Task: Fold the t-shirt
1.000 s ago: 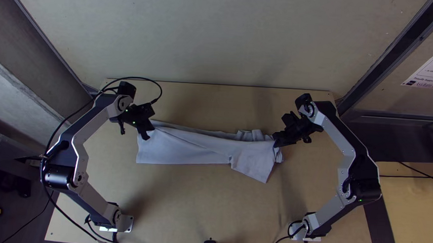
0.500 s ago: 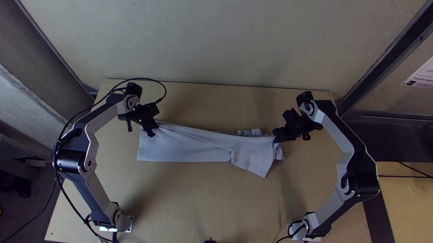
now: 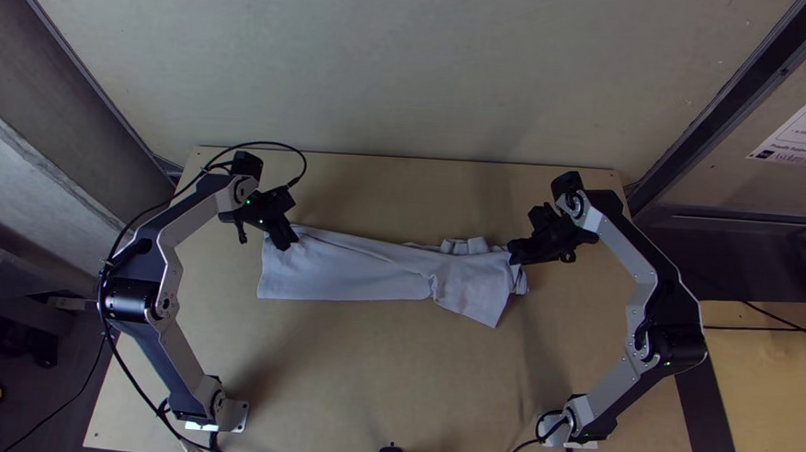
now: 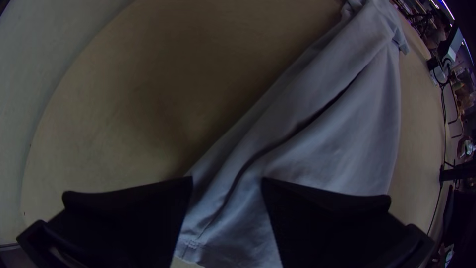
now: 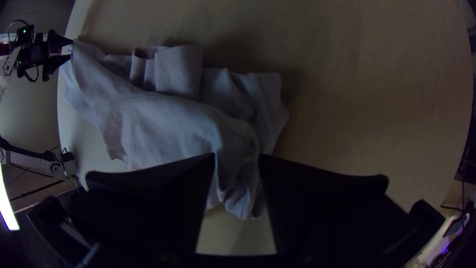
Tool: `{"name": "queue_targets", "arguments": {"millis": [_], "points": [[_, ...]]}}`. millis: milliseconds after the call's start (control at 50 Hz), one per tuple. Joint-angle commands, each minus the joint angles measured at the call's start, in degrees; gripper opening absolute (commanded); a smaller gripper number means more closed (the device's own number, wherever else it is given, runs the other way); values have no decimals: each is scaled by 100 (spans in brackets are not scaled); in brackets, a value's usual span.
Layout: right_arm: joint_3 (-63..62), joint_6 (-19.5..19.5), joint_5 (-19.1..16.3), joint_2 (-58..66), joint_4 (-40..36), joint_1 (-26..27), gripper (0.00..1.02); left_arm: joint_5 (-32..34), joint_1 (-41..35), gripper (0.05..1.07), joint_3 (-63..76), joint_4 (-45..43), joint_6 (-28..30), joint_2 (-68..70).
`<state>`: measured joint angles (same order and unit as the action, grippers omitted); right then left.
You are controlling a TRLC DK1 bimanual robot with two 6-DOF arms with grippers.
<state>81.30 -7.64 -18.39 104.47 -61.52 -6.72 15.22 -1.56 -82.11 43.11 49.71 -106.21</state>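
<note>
Shifting rightward since the earlier frame, the left gripper (image 3: 283,235) is parting its fingers around the upper-left edge of the wrinkled, narrowly folded t-shirt (image 3: 354,274) at centre; the right gripper (image 3: 517,254) is touching the bunched right end, grip unclear. Missed layers risk skewing the fold.

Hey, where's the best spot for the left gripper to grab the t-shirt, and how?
I'd pinch the t-shirt at its left end, by the far corner near the hem, coming down from above with the left gripper straddling the lengthwise folds. Those ridges should give it something to close on; the smoother cloth nearer the arms' bases looks harder to gather.
</note>
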Motion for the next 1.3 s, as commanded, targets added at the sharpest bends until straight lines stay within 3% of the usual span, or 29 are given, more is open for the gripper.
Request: {"name": "queue_targets", "arguments": {"millis": [0,100,500,680,920,1280], "points": [[-123,105,64,118,-53,30,87,60,112,102,169,39,-137,303],[-105,105,64,56,-80,30,98,156,218,102,107,39,-243,505],[-35,219,64,-884,-133,154,98,851,815,102,63,690,-884,1068],[-140,175,64,-1367,-176,-93,98,1229,1149,102,221,1331,-1069,1103],[-281,219,64,-1781,-229,-708,86,1343,1633,102,608,1507,-1139,1305],[-299,351,64,-1895,-229,-1042,87,2090,2090,102,889,1859,-1359,927]]}}
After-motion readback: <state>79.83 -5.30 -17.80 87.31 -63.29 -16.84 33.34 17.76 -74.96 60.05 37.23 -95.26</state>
